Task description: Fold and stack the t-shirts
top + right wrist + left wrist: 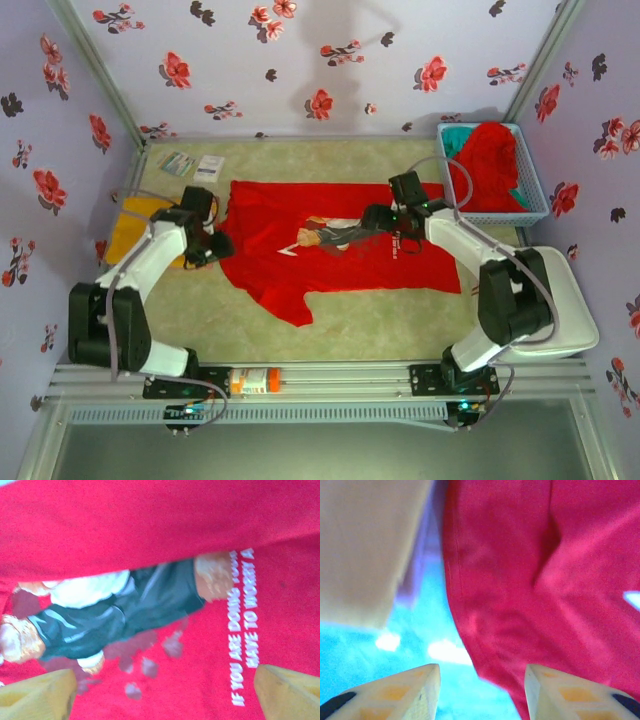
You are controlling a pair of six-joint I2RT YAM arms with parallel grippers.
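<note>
A bright red t-shirt lies spread across the middle of the table, its dark-and-white chest print facing up with white lettering beside it. A fold of its cloth covers the top of the print. My left gripper sits at the shirt's left edge. Its jaws stand apart, with the red hem running past the right finger and nothing clamped. My right gripper hovers low over the print, its jaws wide apart and holding nothing. An orange-yellow rectangular item lies at the far left, partly under my left arm.
A blue mesh basket at the back right holds a bunched red shirt and a teal one. Two small cards lie at the back left. A white tray-like object sits at the right edge.
</note>
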